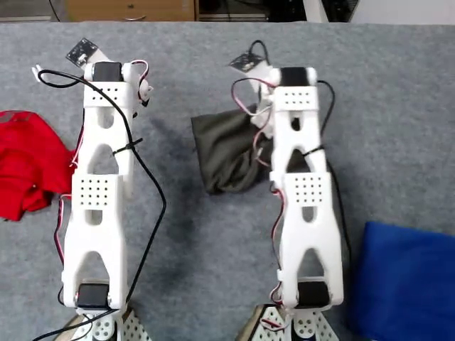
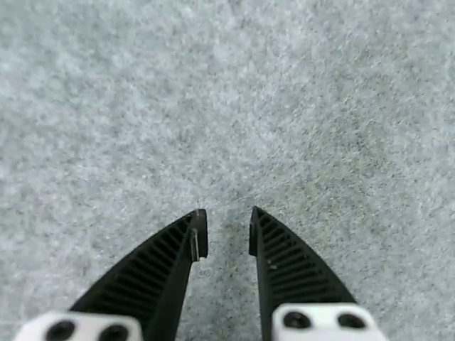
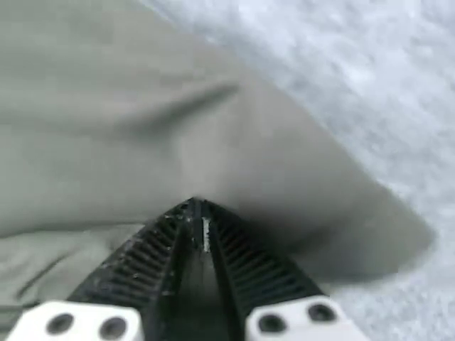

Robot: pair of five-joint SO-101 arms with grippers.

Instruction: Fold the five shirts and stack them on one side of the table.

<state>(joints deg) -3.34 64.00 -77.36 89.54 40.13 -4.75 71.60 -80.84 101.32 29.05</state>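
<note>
The left gripper (image 2: 223, 231) is seen with jaws slightly apart above the tabletop (image 2: 213, 85), the right gripper (image 3: 200, 212) closed over a shirt (image 3: 106, 128).

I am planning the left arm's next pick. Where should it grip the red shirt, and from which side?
Probably the bunched edge of the red shirt nearest the left arm: raised folds give the open left gripper cloth to pinch. Come from above, from the arm's side; the far part runs out of view.
</note>
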